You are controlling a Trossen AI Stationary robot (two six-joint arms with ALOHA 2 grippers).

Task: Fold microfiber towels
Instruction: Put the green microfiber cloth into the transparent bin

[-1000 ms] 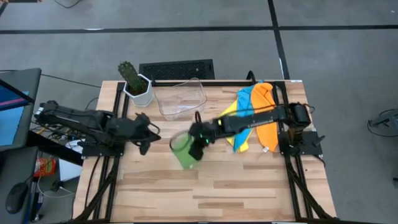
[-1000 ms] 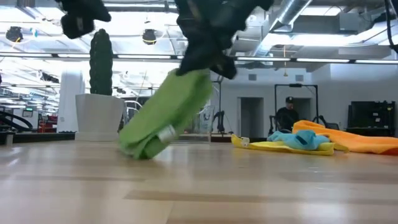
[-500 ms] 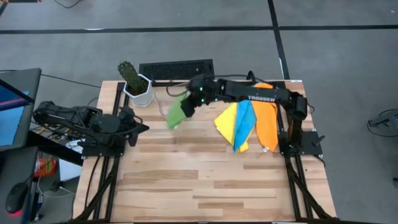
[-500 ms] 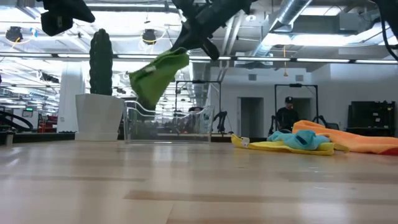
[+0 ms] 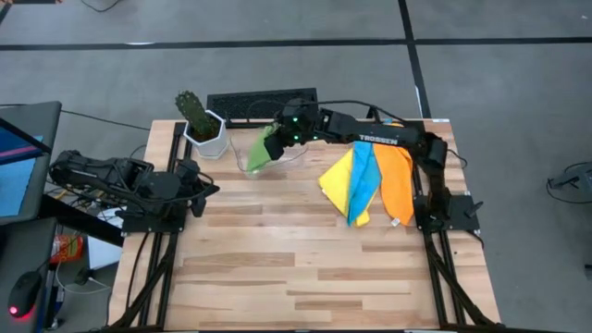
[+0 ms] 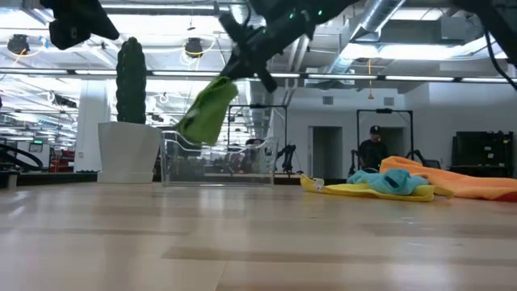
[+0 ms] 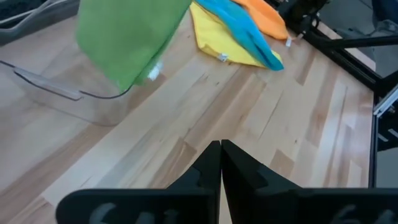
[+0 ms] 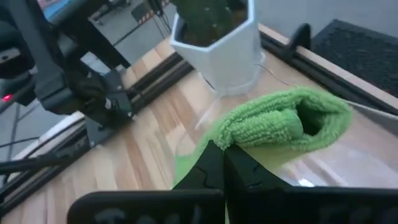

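Observation:
A folded green towel [image 5: 259,155] hangs in the air over the clear plastic bin [image 6: 218,166] at the table's far side, with my right gripper [image 5: 277,143] shut on it. The low view shows the green towel [image 6: 206,113] above the bin's rim. Yellow [image 5: 338,178], light blue [image 5: 363,176] and orange [image 5: 398,180] towels lie spread flat, overlapping, on the table's right part. My left gripper [image 7: 221,146] is shut on nothing at the table's left edge. My right gripper pinches the green towel's upper folded edge [image 8: 249,134] between its two fingers; several layers are bunched there. The fingers slant down from the table's right side. The towel hangs below them, tilted, clear of the table.
A cactus in a white pot [image 5: 199,120] stands at the far left corner, close beside the bin. A black grille [image 5: 264,102] lies just past the far edge. Bare wood [image 5: 305,259] covers the table's middle and near part.
My right gripper has swung from the table's middle up and toward the far edge, carrying the green towel. The towel, which touched the table before, now hangs clear above the bin. My left gripper has drawn back toward the left edge.

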